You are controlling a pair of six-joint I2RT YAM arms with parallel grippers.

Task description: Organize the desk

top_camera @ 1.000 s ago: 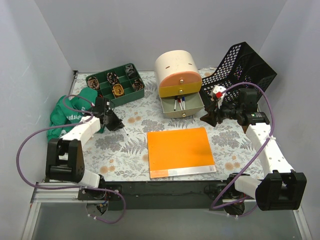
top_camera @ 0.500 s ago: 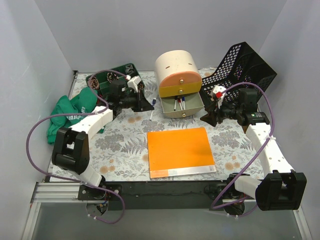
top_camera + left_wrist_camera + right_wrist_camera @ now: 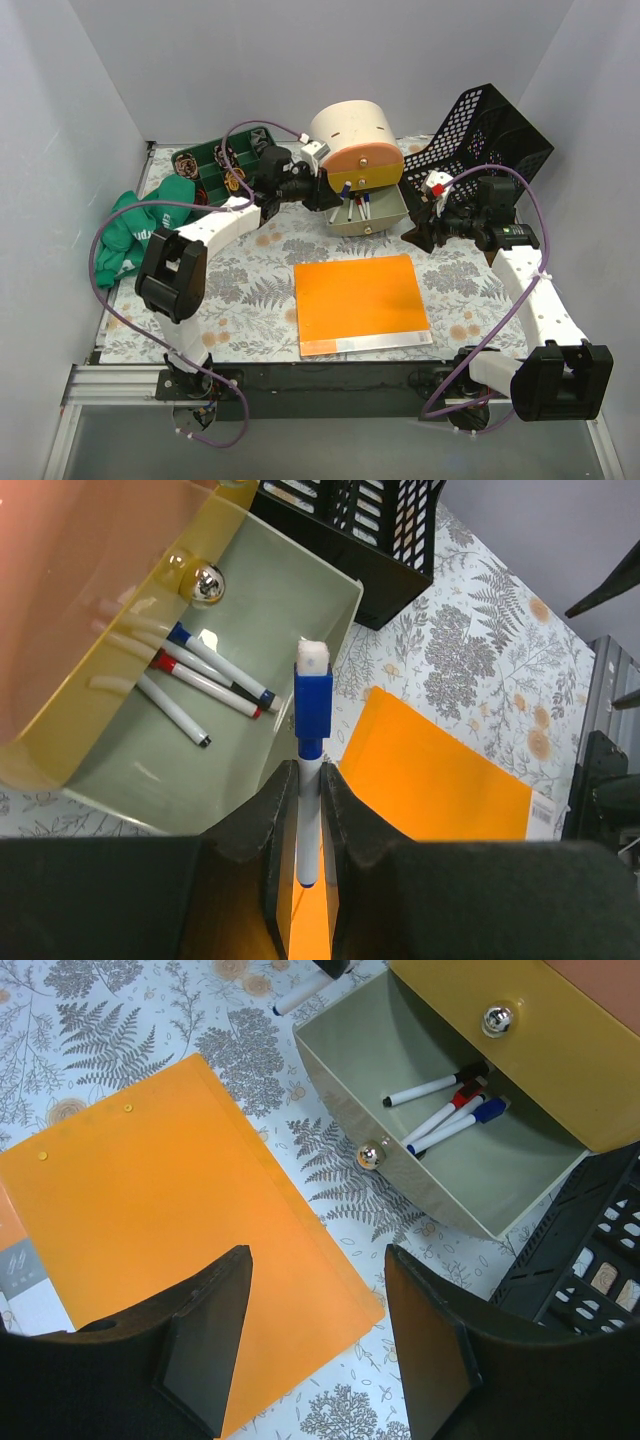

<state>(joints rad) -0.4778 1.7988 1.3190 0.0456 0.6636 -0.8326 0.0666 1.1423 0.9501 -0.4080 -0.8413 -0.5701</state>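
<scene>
The desk [image 3: 250, 285] has a pale fern-and-flower top. My left gripper [image 3: 338, 196] is shut on a white marker with a blue cap [image 3: 312, 695]. It holds the marker over the left rim of the open grey-green drawer [image 3: 255, 600], cap pointing up. Four markers [image 3: 205, 675] lie inside that drawer [image 3: 366, 213]. My right gripper [image 3: 416, 233] hovers open and empty to the right of the drawer. In the right wrist view its fingers [image 3: 215, 1330] straddle the edge of the orange folder [image 3: 150, 1210], well above it.
The drawer belongs to a cream, round-topped unit [image 3: 352, 135]. A tilted black mesh basket [image 3: 490, 130] stands at the back right. A green compartment tray [image 3: 235, 165] sits at the back left and a green cloth [image 3: 140, 230] at the left. The orange folder [image 3: 360, 300] lies at the front centre.
My left arm has swung from beside the green cloth, past the tray, to the drawer, with the marker in its jaws. The right arm has not moved.
</scene>
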